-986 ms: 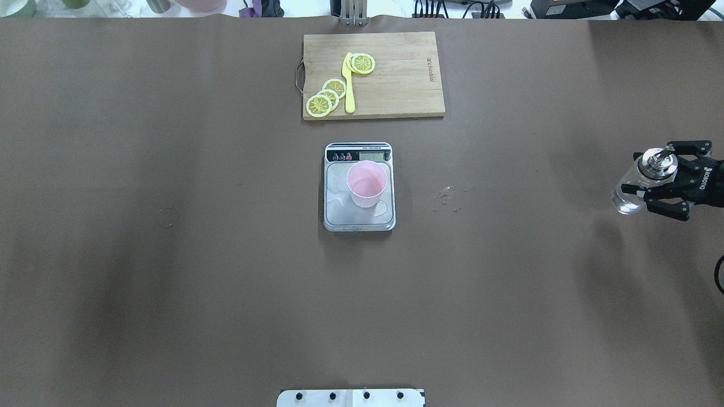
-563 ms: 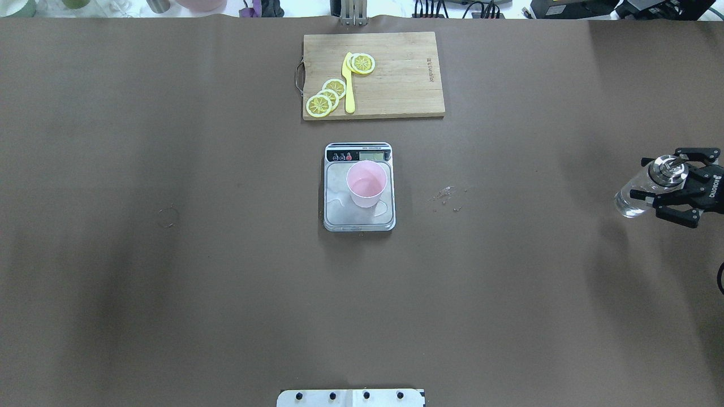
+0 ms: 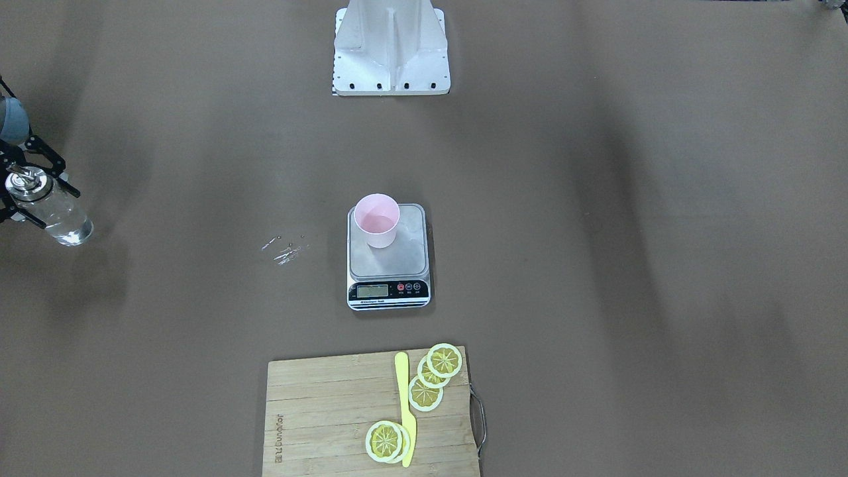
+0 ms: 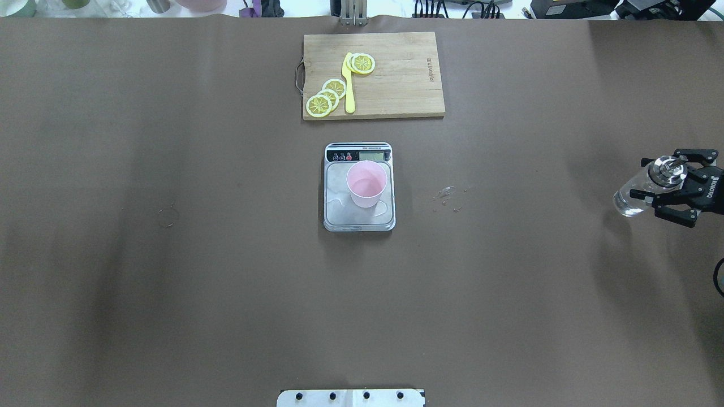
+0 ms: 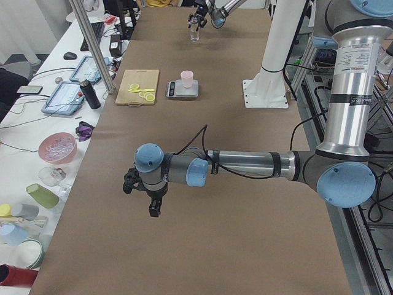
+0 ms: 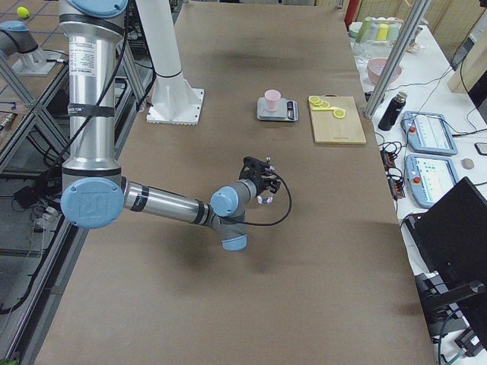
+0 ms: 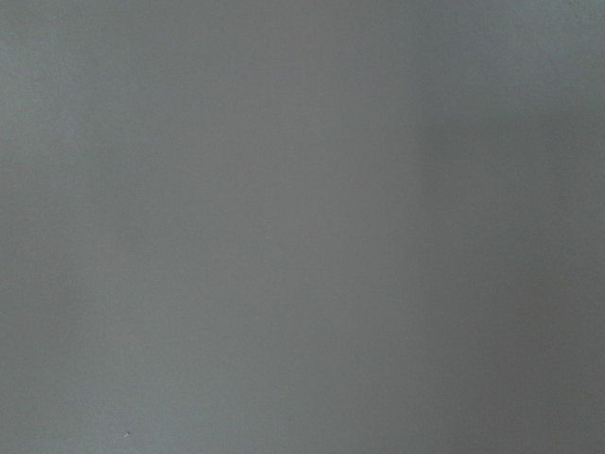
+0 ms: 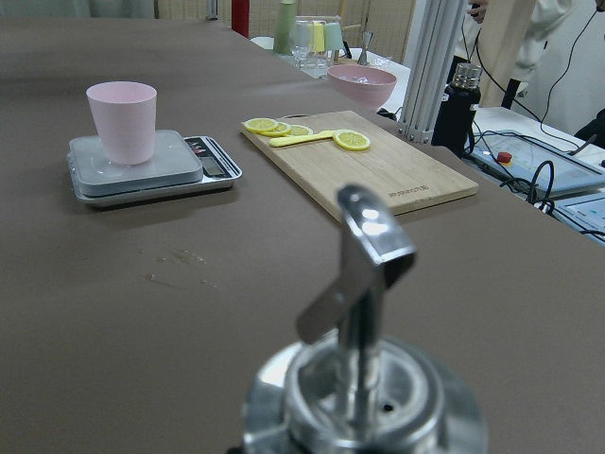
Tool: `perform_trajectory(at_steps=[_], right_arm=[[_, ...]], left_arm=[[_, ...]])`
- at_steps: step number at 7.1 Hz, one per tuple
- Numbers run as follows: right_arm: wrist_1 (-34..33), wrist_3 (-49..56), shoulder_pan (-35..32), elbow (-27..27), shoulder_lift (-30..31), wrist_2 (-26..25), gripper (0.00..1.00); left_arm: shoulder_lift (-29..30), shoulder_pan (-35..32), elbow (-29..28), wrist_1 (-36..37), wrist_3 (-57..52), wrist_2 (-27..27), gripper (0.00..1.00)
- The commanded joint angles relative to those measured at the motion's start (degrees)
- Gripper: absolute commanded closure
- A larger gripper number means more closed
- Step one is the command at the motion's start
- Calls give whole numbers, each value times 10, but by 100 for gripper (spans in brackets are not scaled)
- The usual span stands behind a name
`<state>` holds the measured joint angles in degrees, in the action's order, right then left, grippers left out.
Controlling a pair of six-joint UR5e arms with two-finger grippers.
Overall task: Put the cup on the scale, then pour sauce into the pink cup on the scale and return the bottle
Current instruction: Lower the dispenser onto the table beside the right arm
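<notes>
The pink cup stands upright on the scale at the table's middle, and shows in the front view and the right wrist view. My right gripper is at the far right edge, shut on the clear glass bottle. The bottle is tilted well over with clear sauce inside, and its silver pourer cap fills the right wrist view. My left gripper shows only in the exterior left view, low over bare table far from the scale, and it is open.
A wooden cutting board with lemon slices and a yellow knife lies beyond the scale. Spilled drops mark the table right of the scale. The robot base is at the near edge.
My right gripper carried the bottle a little further right toward the table's edge, then stayed almost still. The cup and scale have not moved.
</notes>
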<state>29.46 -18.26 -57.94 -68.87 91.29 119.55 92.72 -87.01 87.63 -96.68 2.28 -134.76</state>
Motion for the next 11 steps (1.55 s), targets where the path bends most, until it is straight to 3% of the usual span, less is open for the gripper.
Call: perform_trajectory(at_steps=[1, 4, 6, 8, 11], right_arm=[[38, 0, 3, 80, -36, -1, 65], [39, 0, 4, 80, -36, -1, 65], [38, -5, 4, 74, -36, 0, 49], [38, -28, 3, 72, -35, 6, 27], [38, -28, 3, 72, -31, 8, 15]], left_arm=[[-1, -1, -3, -1, 0, -1, 1], [-5, -1, -3, -1, 0, -1, 1], [-5, -1, -3, -1, 0, -1, 1], [-6, -1, -3, -1, 0, -1, 1], [-8, -1, -2, -3, 0, -1, 1]])
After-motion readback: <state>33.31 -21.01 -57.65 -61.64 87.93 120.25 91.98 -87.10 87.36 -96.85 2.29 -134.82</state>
